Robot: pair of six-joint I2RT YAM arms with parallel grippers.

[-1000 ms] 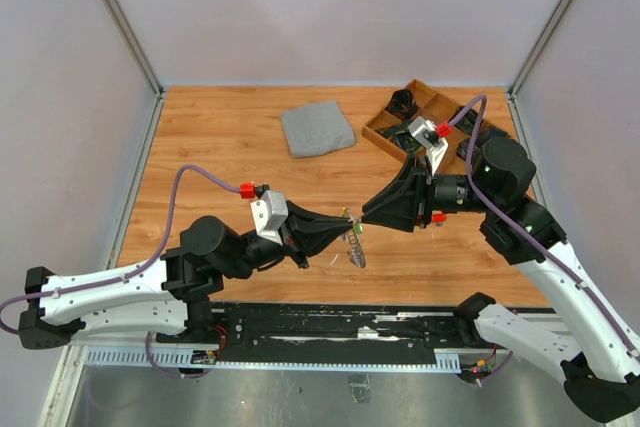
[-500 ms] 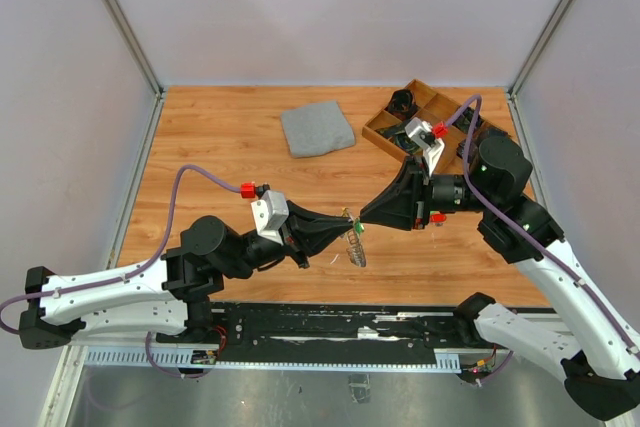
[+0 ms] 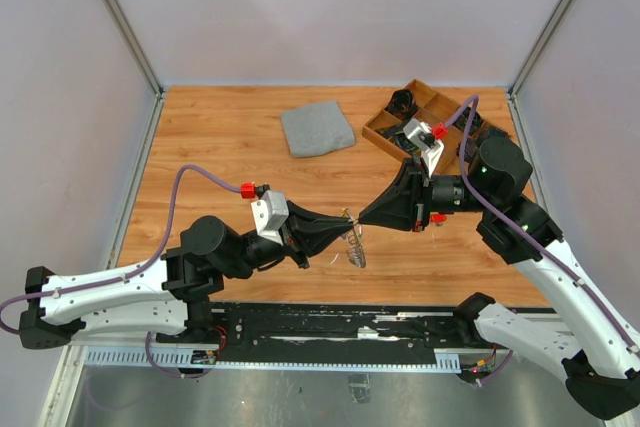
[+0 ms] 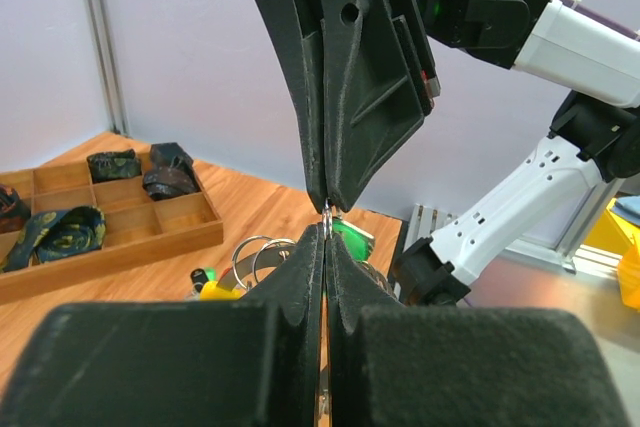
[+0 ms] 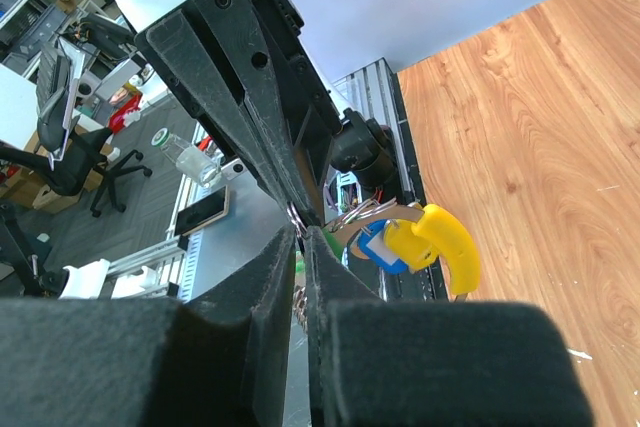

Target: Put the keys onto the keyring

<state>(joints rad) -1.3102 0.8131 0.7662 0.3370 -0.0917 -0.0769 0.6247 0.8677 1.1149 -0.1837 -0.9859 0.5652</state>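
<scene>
I find the two arms meeting tip to tip above the near middle of the table (image 3: 220, 147). The left gripper (image 3: 344, 217) has its fingers pressed flat together, with the thin wire of the keyring (image 3: 354, 245) clamped in the seam between them; the left wrist view shows this plainly. The right gripper (image 3: 363, 216) faces it from the opposite side. Its fingers are drawn in to a thin slit and nip a small loop of the same ring right at their tips.

The rest of the keyring hangs below the meeting point. Its lowest loops hang well clear of the wood. The keys (image 5: 425, 232) bunch just under the fingertips: a yellow key (image 5: 450, 252) beside a blue key (image 5: 385, 249), and a green key (image 4: 350, 237) just behind the left fingertips. Which of them are threaded on the ring I cannot tell.

The grey cloth (image 3: 317, 128) and the wooden tray (image 3: 372, 133) lie well apart, toward the far side.
</scene>
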